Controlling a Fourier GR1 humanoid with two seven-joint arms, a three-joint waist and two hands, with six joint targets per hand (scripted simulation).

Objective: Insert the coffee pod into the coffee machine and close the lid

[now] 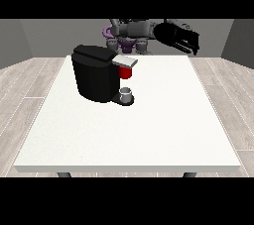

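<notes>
Behind the coffee machine [97, 73], robot torso partly hidden, lid [124, 61] down

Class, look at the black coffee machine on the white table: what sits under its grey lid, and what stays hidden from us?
Under the grey lid of the coffee machine a red part shows; lower down a small grey cup stands on the base. The machine's inside is covered.

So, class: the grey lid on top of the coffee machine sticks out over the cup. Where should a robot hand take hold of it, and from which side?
Take the lid at its free end, the grey lip jutting past the coffee machine above the cup. Come from above on the view's right, where the robot hand hangs: that end is exposed, while the other end meets the black body.
</notes>
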